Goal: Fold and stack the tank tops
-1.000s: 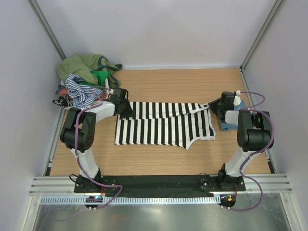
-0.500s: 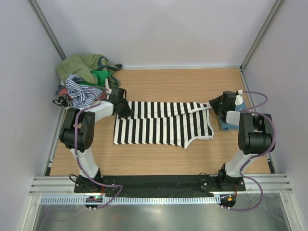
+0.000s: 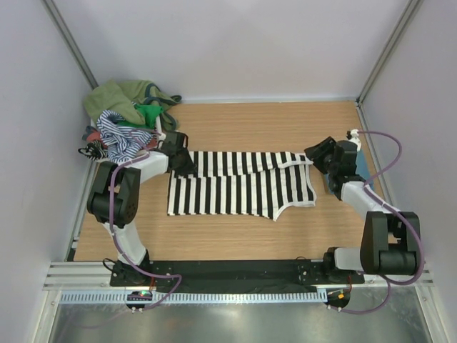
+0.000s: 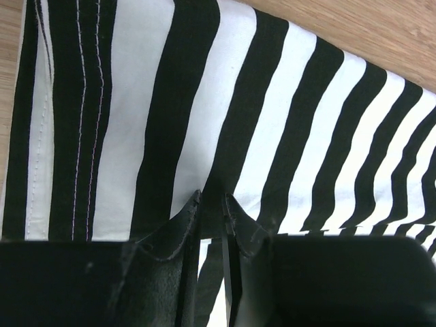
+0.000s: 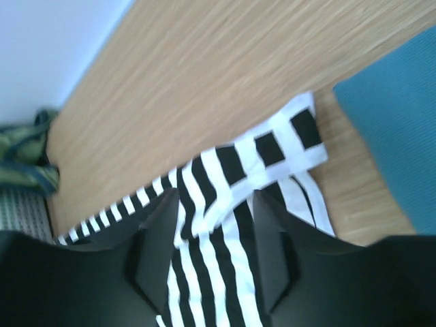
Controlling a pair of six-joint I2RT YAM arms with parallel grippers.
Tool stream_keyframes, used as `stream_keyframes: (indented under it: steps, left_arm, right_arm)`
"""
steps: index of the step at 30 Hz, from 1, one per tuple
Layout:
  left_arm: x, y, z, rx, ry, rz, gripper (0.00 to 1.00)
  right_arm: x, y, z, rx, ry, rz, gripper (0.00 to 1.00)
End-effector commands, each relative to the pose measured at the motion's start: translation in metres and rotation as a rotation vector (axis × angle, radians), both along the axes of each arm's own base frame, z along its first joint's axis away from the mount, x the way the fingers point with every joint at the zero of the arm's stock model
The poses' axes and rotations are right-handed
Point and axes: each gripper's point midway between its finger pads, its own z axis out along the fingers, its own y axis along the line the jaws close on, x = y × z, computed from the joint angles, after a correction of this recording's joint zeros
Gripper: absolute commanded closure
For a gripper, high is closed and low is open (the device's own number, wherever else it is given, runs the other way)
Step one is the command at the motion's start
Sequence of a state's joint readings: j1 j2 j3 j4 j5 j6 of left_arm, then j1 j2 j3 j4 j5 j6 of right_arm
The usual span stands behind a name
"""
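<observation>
A light wooden tabletop (image 3: 243, 121) is enclosed by plain white walls (image 3: 228, 43), framed by aluminium posts (image 3: 69, 36) at the corners.

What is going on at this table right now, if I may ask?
A black-and-white striped tank top is being folded on the wooden table. The left arm's fingers pinch its left end. The right arm's fingers stand open over the strap end, holding nothing. A teal-blue top lies at the table's right edge, and a heap of other tops sits in the far left corner.
</observation>
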State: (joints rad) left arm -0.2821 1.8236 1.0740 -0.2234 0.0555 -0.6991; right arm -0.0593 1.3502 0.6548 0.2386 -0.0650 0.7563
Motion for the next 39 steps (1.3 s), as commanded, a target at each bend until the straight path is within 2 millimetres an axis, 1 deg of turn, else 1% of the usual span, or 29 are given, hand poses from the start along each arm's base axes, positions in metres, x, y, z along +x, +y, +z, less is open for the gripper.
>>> stream_keyframes:
  steps: [1, 2, 5, 6, 8, 10, 11, 12, 14, 17, 20, 22, 24, 25, 26, 27, 28, 29, 36, 39]
  left_arm:
    - [-0.016, 0.008, -0.003, 0.051, 0.035, 0.000, 0.81]
    - [-0.017, 0.006, -0.003, 0.049, 0.036, -0.002, 0.81]
    - [-0.017, 0.004, -0.001, 0.050, 0.029, -0.007, 0.81]
    - [-0.018, 0.004, -0.001, 0.050, 0.030, -0.008, 0.81]
    - [-0.018, 0.004, 0.000, 0.048, 0.028, -0.009, 0.81]
    - [-0.018, 0.004, 0.002, 0.050, 0.021, -0.010, 0.81]
    - [-0.018, 0.005, 0.003, 0.050, 0.019, -0.008, 0.81]
    - [-0.019, 0.004, 0.004, 0.050, 0.014, -0.008, 0.81]
    - [-0.019, 0.004, 0.005, 0.052, 0.009, -0.009, 0.81]
    - [-0.019, 0.003, 0.007, 0.048, 0.001, -0.012, 0.81]
    - [-0.019, 0.001, 0.009, 0.048, -0.004, -0.019, 0.81]
    - [-0.020, -0.001, 0.009, 0.048, -0.004, -0.025, 0.80]
    - [-0.020, -0.002, 0.009, 0.048, -0.006, -0.026, 0.80]
    - [-0.020, -0.002, 0.009, 0.048, -0.005, -0.028, 0.80]
    - [-0.020, -0.002, 0.009, 0.048, -0.005, -0.028, 0.80]
    - [-0.020, -0.002, 0.008, 0.050, -0.004, -0.027, 0.80]
    - [-0.020, -0.002, 0.009, 0.048, -0.005, -0.028, 0.80]
    - [-0.020, -0.002, 0.008, 0.049, -0.003, -0.028, 0.80]
    - [-0.020, -0.003, 0.007, 0.050, -0.002, -0.032, 0.80]
    - [-0.021, -0.005, 0.006, 0.050, 0.001, -0.036, 0.80]
  right_arm:
    - [-0.022, 0.031, -0.004, -0.023, 0.002, 0.164, 0.44]
    - [-0.024, 0.038, -0.002, -0.011, -0.009, 0.195, 0.35]
    - [-0.026, 0.050, -0.007, 0.015, -0.020, 0.235, 0.34]
    - [-0.025, 0.050, -0.009, 0.019, -0.021, 0.236, 0.34]
    - [-0.026, 0.066, -0.011, 0.025, -0.021, 0.269, 0.34]
    - [-0.023, 0.070, -0.014, 0.016, -0.026, 0.266, 0.34]
    - [-0.023, 0.076, -0.017, 0.016, -0.018, 0.273, 0.32]
    - [-0.020, 0.077, -0.020, 0.011, -0.014, 0.261, 0.31]
    - [-0.017, 0.080, -0.025, 0.020, -0.002, 0.255, 0.23]
    - [-0.013, 0.082, -0.035, 0.047, 0.013, 0.232, 0.20]
    - [-0.006, 0.082, -0.044, 0.072, 0.016, 0.209, 0.20]
    - [0.001, 0.084, -0.045, 0.086, 0.008, 0.206, 0.20]
    - [0.006, 0.088, -0.045, 0.101, -0.003, 0.213, 0.22]
    - [0.011, 0.089, -0.043, 0.114, -0.013, 0.213, 0.22]
    - [0.013, 0.091, -0.048, 0.118, -0.002, 0.215, 0.23]
    - [0.019, 0.093, -0.046, 0.123, -0.012, 0.220, 0.23]
    - [0.021, 0.096, -0.046, 0.127, -0.015, 0.228, 0.24]
    - [0.022, 0.097, -0.050, 0.132, -0.008, 0.232, 0.25]
    - [0.030, 0.105, -0.051, 0.119, -0.020, 0.240, 0.26]
    - [0.033, 0.108, -0.051, 0.124, -0.034, 0.247, 0.30]
